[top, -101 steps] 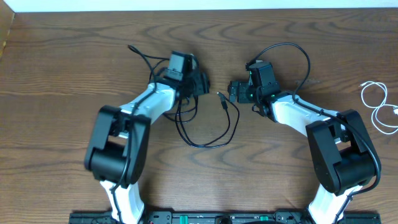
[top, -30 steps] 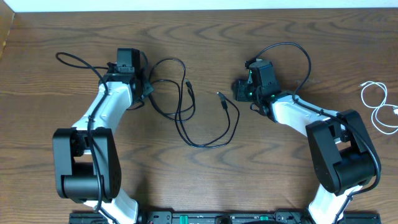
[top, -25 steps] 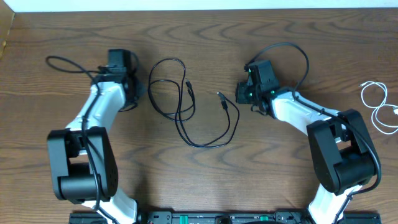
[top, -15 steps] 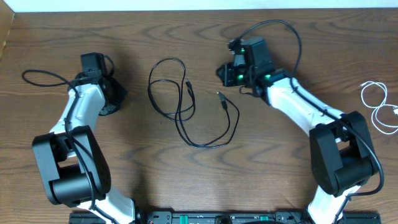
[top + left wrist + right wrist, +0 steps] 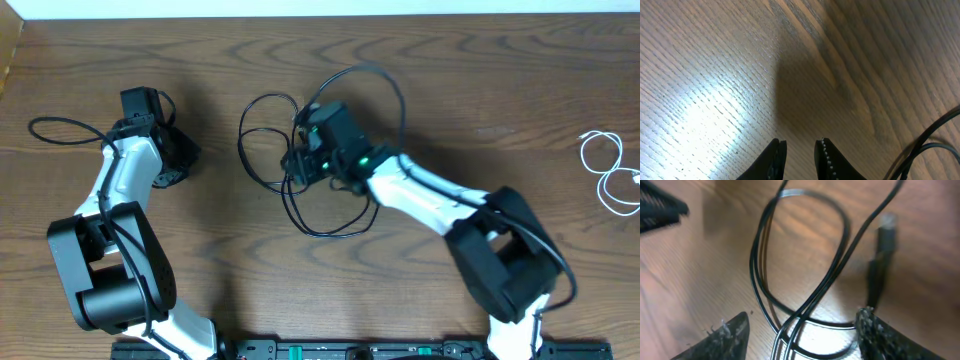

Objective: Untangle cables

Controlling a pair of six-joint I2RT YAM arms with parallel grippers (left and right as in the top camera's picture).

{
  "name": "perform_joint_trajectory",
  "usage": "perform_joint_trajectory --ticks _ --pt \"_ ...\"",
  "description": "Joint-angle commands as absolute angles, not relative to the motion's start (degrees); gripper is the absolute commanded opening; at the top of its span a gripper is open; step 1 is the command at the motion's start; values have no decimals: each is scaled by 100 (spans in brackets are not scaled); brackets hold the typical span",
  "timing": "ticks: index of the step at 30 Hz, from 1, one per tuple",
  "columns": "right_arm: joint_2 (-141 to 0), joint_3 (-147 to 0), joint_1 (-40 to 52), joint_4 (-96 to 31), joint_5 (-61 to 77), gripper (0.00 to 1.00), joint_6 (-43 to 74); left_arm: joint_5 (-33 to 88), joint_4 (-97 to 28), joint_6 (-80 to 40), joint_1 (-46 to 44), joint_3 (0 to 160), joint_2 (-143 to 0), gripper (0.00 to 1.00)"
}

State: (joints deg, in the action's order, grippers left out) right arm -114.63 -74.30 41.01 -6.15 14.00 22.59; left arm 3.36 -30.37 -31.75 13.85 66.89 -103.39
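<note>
Black cable (image 5: 325, 233): loose overlapping loops at mid-tabletop (image 5: 420, 90), spread running far-left to near-right. One plug (image 5: 881, 245), blurred, lies lengthwise up the right wrist view. My right end effector (image 5: 800, 340) hovers over the loops with fingers wide, gripping nothing; it hides part of them from overhead. White cable (image 5: 605, 170): coiled at the right edge, well apart. My left end effector (image 5: 800, 155): narrow gap, empty, off to the left.
</note>
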Motion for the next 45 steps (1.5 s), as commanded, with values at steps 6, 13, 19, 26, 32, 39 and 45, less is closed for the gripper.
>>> perform_joint_trajectory --ticks 6,13,19,26,32,39,45 --pt "-12090 -7446 4626 -716 141 39 2220 364 -3063 -3205 1409 6654 -10379 26" --pt "-12110 -7446 4606 -1017 -895 24 2224 366 -3061 -3205 1409 6654 -10379 26" --pt "-12110 -7446 4499 -1181 -1072 27 2220 366 -3061 -3205 1409 6654 -10379 26" --pt "-12110 -7446 4324 -1109 -840 41 2226 368 -3061 -3208 1406 6654 -10379 26" --pt "-12108 -7452 4305 -819 -687 50 2224 368 -3061 -3208 1406 6654 -10379 27" --pt "-11856 -7937 4289 -672 -578 60 2005 368 -3061 -3205 1406 6654 -10379 27" --pt "-11804 -8418 4274 -707 -543 80 1490 368 -3063 -3205 1406 6654 -10379 27"
